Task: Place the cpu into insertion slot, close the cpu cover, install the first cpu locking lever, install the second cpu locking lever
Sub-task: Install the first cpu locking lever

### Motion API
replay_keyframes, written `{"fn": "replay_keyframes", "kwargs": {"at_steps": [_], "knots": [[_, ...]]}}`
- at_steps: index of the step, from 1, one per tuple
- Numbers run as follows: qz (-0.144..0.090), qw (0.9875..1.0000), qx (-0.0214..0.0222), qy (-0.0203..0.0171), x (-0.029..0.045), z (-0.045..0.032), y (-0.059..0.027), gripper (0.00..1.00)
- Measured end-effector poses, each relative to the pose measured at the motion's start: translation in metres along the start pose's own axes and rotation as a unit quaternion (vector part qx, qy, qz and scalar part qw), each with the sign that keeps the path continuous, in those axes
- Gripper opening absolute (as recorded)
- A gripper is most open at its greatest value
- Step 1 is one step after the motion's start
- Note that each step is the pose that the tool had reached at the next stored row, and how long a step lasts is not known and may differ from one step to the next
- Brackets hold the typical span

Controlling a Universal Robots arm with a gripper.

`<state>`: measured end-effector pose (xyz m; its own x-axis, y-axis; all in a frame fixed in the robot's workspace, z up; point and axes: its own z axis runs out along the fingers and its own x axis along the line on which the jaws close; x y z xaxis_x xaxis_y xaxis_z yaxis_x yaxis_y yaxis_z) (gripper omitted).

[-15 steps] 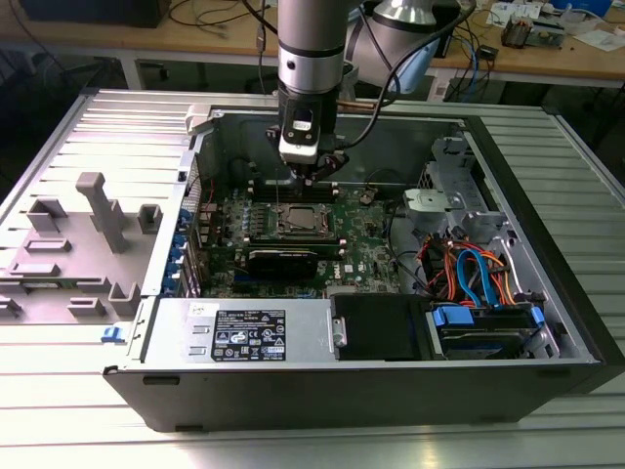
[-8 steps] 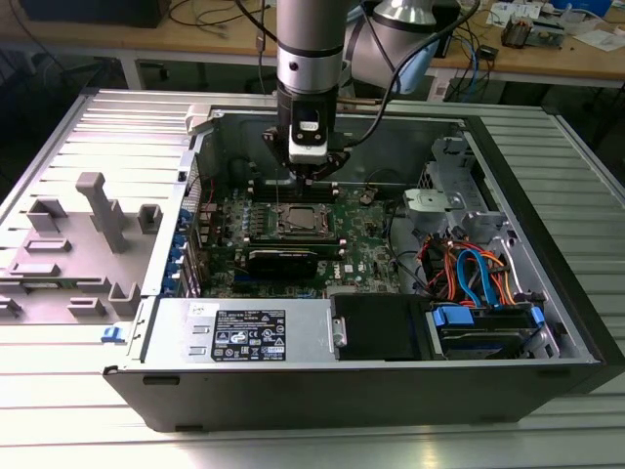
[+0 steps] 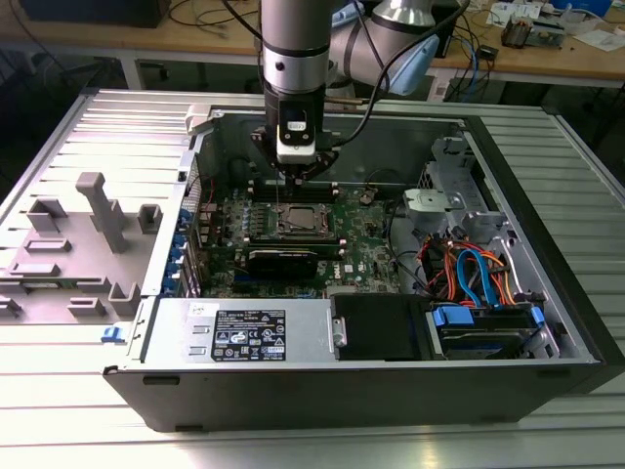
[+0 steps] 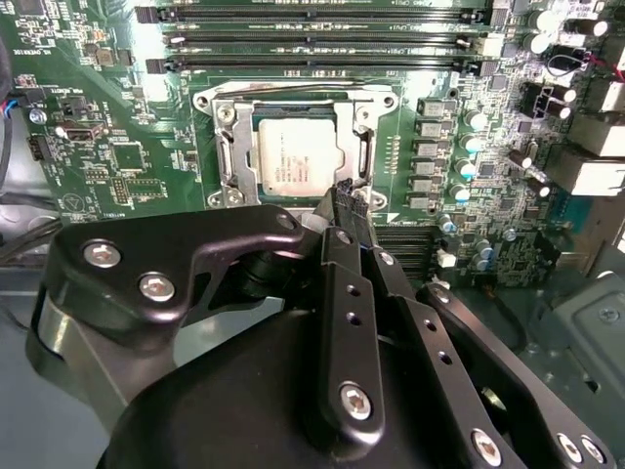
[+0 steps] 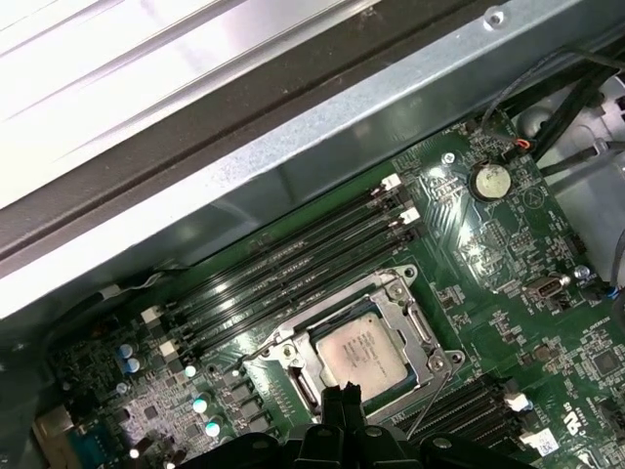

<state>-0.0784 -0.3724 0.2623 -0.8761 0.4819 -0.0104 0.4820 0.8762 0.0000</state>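
Note:
The cpu [image 4: 298, 156], a small square chip with a silvery top, lies flat in the insertion slot [image 3: 298, 222] on the green motherboard [image 4: 117, 147]. The cpu cover [image 4: 227, 154], a thin metal frame, lies down around the chip's edges. In the first wrist view the cpu [image 5: 363, 357] sits just beyond my fingertips. A thin metal lever rod [image 5: 430, 401] slants beside the socket. My gripper [image 4: 344, 192] hangs straight above the socket's near edge, shut, with nothing seen between its black fingers. In the exterior view the gripper [image 3: 296, 179] stands a little above the board.
Long black memory slots [image 4: 322, 44] run along the far side of the socket. The open case [image 3: 547, 244] also holds a black drive box [image 3: 376, 327], blue and orange cables [image 3: 474, 269] and a labelled metal box [image 3: 244, 332]. Grey fixtures [image 3: 98, 210] stand at the exterior view's left.

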Motion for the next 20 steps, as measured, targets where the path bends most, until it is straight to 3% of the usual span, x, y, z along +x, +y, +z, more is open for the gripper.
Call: {"fn": "replay_keyframes", "kwargs": {"at_steps": [15,20], "knots": [[-0.003,1.0,0.0,0.0,0.0,0.0,-0.0001,0.11],[-0.036,0.9993,-0.0004,0.0,0.0,0.0,-0.0001,0.11]]}}
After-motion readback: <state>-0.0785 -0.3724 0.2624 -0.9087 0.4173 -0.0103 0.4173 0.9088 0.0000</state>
